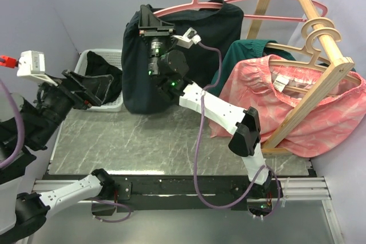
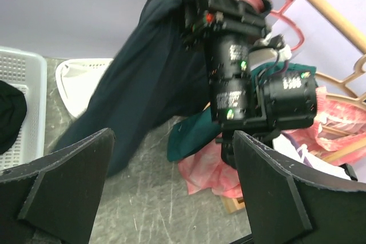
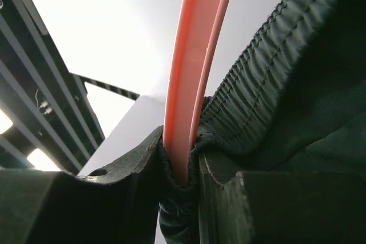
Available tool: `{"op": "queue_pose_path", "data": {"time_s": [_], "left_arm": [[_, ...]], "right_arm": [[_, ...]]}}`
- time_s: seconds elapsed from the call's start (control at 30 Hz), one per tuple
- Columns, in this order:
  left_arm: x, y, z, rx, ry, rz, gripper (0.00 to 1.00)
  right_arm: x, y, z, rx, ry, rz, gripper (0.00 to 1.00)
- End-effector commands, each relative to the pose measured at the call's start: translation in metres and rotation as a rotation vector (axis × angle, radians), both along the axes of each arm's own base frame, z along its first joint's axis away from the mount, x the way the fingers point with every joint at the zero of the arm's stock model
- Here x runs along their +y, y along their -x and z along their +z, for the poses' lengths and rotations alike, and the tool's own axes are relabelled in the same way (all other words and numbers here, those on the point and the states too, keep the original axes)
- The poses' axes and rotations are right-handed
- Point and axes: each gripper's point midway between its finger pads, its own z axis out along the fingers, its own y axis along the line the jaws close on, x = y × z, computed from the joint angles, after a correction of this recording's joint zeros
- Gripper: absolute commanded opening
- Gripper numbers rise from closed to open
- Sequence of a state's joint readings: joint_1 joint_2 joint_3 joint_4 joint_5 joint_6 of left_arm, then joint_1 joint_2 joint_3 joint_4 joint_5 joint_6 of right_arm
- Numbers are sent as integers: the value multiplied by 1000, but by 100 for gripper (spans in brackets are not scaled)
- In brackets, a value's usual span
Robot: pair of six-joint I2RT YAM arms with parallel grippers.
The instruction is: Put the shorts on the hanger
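In the top view the shorts (image 1: 194, 55) are seen draped over the hanger (image 1: 191, 6) high at the back, with the right gripper (image 1: 153, 20) set at the hanger's left end and the left gripper (image 1: 91, 87) held well apart beside the basket (image 1: 86, 58). In the left wrist view the left jaws are shown wide with nothing between them, and the shorts hang limp, so light, soft, floppy cloth is expected. In the right wrist view the right jaws are shown narrow, pinched on the waistband (image 3: 269, 72) together with the thin hanger bar. The gathered elastic is judged the firmest hold, as smooth plastic may let cloth slide.
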State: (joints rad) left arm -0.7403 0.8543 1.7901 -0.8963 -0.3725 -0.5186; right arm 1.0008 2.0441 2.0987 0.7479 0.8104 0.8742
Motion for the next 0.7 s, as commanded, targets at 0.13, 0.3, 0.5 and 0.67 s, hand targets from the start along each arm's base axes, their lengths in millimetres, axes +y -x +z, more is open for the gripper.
{"op": "queue_pose_path", "data": {"time_s": [0.13, 0.3, 0.5, 0.67], "left_arm": [[-16, -14, -8, 7, 8, -13, 90], [-27, -21, -12, 18, 5, -32, 90], [-39, -27, -17, 33, 3, -58, 89], [-49, -32, -23, 51, 3, -76, 89]], "right_arm": [[-76, -4, 63, -83, -69, -159, 0], [-107, -8, 73, -49, -18, -263, 0], [-130, -7, 71, -21, 7, -313, 0], [-156, -4, 71, -4, -20, -351, 0]]}}
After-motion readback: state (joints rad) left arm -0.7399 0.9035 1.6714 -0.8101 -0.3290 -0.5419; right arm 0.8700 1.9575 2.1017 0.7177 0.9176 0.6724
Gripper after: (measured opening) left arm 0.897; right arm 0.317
